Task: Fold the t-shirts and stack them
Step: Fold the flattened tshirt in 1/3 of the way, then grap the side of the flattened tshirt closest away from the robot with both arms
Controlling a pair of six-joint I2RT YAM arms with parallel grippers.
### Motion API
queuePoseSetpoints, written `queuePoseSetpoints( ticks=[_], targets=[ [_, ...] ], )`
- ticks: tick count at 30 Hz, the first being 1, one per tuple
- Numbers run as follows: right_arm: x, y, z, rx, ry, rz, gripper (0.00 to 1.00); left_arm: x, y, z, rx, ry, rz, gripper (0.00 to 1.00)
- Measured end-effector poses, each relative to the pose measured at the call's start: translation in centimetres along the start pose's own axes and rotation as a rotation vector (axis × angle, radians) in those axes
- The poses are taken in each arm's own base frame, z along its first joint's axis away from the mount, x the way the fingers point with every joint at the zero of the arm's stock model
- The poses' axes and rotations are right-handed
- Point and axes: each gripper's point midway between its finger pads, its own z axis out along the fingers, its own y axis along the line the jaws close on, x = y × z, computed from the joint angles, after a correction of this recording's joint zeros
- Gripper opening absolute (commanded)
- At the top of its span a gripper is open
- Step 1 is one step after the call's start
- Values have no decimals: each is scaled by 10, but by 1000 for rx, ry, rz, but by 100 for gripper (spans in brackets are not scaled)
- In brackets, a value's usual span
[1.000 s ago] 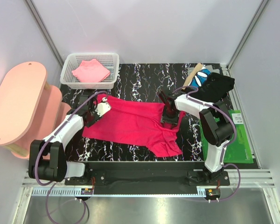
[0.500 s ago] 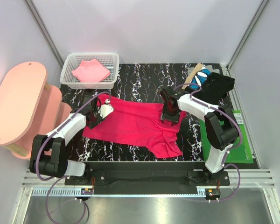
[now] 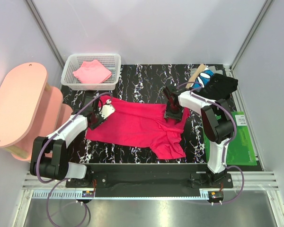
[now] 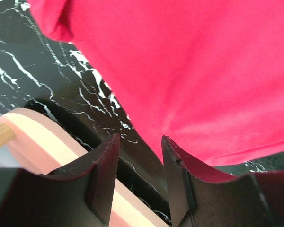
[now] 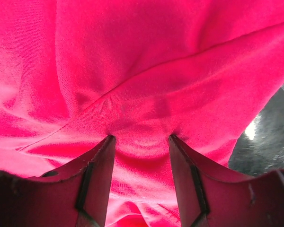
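Observation:
A crimson-red t-shirt (image 3: 137,125) lies spread out on the black marbled table (image 3: 142,80). My left gripper (image 3: 96,118) hovers at the shirt's left edge. In the left wrist view it (image 4: 139,138) is open, with the shirt's edge between its fingers and the red cloth (image 4: 194,71) beyond the right one. My right gripper (image 3: 172,113) stands on the shirt's upper right part. It (image 5: 141,138) is open, both fingertips pressed into the red cloth (image 5: 132,61), which puckers between them. A pink t-shirt (image 3: 91,72) lies in the basket. Black (image 3: 221,86) and blue (image 3: 204,77) t-shirts lie at the back right.
The white mesh basket (image 3: 68,71) stands at the back left. A pink rounded shelf (image 3: 16,101) stands off the table's left side, its edge (image 4: 47,146) showing in the left wrist view. A green mat (image 3: 236,142) lies along the right edge.
The left gripper has barely moved. The right gripper has crept a little farther back on the cloth, and its arm has swung inward.

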Motion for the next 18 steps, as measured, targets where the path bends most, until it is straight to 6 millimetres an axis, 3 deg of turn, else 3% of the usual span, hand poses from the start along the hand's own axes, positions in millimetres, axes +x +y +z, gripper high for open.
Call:
queuePoseSetpoints(
  ticks=[5,9,12,15,18],
  targets=[
    [-5,-9,-10,17,-18,-2,59,-17,25,-3,-77,-27,-54,47],
    [-18,-4,-37,-24,-59,9,60,-65,75,-9,-170,-107,-116,47],
    [-37,3,-59,-71,-119,23,60,-100,108,-3,-226,-162,-141,47],
    [-49,6,-70,-92,-152,33,60,-114,110,17,-215,-157,-131,46],
    [-49,1,-66,-76,-140,37,59,-108,91,41,-154,-102,-106,46]
  ],
)
